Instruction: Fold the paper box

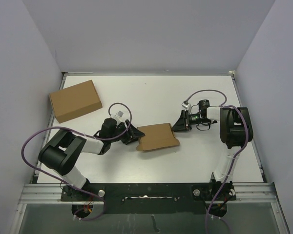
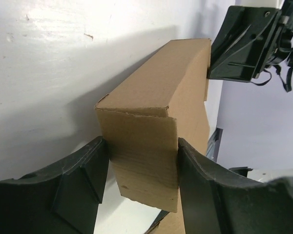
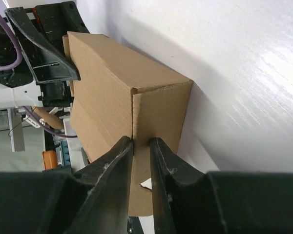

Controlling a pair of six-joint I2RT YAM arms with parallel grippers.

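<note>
paper box [image 1: 157, 137] mid-frame on the table [image 1: 151, 92], between the arms. left gripper [image 1: 136, 135] clamped across its left end, right gripper [image 1: 175, 127] pinching a wall edge at its right end. Larger plain box [image 1: 75, 100] upper left.

Left arm [image 1: 68, 152] and right arm [image 1: 233, 127] have bulky black joints and white links. A thin purple cable [image 1: 208, 90] loops behind the left gripper [image 1: 132, 134] and the right gripper [image 1: 176, 127]. The fingers [image 2: 78, 190] are matte black, ribbed wedges.
</note>
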